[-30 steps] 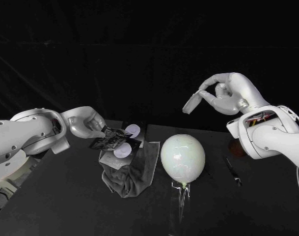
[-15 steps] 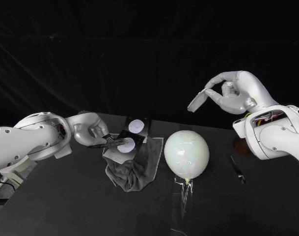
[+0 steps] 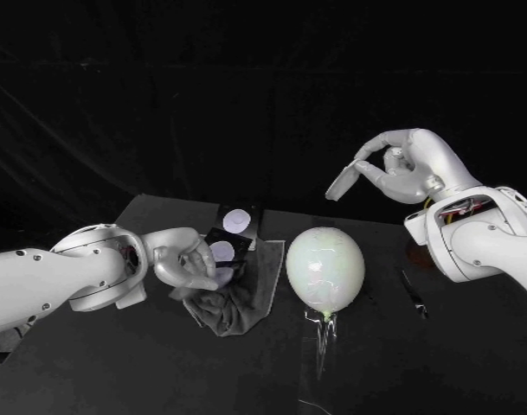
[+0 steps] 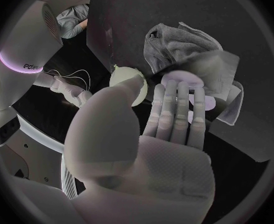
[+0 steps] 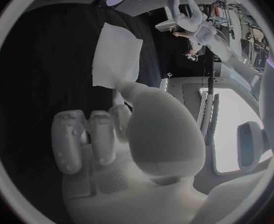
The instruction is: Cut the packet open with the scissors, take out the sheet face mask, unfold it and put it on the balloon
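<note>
A grey cloth (image 3: pixel 232 303) lies crumpled on the black table (image 3: pixel 113 363). The left hand (image 3: pixel 189 264) moves above the cloth's edge. In the left wrist view its fingers (image 4: pixel 177 109) lie straight and pressed together, reaching toward a dark packet (image 3: pixel 222 251) with pale round marks. The packet sits partly on the cloth, just past the fingertips. Whether the hand grips it cannot be told.

Just beside the cloth, toward the robot's right, a pale balloon (image 3: pixel 324 268) stands upright at the table's middle. Scissors (image 3: pixel 413 296) lie flat on the table beyond the balloon, apart from it.

Farther back and high above the table, the right hand (image 3: pixel 395 169) pinches a folded white mask (image 3: pixel 343 182) between thumb and finger. The mask hangs down, well apart from the balloon.
</note>
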You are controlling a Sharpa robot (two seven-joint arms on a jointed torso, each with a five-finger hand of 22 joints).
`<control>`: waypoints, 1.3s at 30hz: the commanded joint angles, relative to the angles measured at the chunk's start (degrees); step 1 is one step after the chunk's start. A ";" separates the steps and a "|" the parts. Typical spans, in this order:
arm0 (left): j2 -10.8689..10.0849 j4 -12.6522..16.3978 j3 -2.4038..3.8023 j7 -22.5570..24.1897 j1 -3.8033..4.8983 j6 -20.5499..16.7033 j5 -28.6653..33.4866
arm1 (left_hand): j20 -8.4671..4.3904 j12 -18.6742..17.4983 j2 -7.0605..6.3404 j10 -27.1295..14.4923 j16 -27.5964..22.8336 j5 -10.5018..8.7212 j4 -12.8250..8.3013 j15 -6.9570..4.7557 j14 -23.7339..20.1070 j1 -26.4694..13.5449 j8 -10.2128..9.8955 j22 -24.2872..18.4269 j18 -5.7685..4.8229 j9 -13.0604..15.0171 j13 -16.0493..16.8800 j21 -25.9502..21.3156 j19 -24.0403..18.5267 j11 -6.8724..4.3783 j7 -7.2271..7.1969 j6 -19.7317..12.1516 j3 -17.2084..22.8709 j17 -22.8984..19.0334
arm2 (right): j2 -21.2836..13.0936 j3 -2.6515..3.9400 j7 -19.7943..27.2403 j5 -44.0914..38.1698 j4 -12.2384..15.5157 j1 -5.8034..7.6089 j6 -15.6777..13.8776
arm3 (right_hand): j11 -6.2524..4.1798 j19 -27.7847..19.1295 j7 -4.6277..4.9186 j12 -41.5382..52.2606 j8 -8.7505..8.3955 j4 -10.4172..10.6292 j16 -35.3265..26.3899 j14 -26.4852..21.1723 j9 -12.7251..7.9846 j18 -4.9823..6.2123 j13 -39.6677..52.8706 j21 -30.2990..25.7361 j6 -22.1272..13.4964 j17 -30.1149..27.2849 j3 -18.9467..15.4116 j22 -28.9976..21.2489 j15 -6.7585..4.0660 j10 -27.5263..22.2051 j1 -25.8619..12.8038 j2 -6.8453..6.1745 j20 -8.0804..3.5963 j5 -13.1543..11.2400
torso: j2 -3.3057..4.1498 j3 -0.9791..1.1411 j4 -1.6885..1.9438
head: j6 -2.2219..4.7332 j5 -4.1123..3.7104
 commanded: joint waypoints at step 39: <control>9.18 -6.72 1.23 17.42 -0.24 -12.18 40.50 | -0.18 1.72 14.12 -3.10 4.03 0.15 2.84 -0.14 -1.83 21.38 -1.08 -4.99 0.95 -2.74 -0.66 -5.49 5.69 0.21 0.56 -0.33 -21.46 1.25 | 1.19 -0.27 0.21 -0.72 -0.28 -0.98 3.19 | 0.06 6.11 -0.06 -0.30 1.86 -0.06 0.23 6.09 1.13 -0.80 6.45 0.32 0.25 15.05 0.39 15.05 -0.43 0.43 -0.04 0.45 -0.22 0.16 | 0.06 0.03 -0.08 | 5.40 -6.53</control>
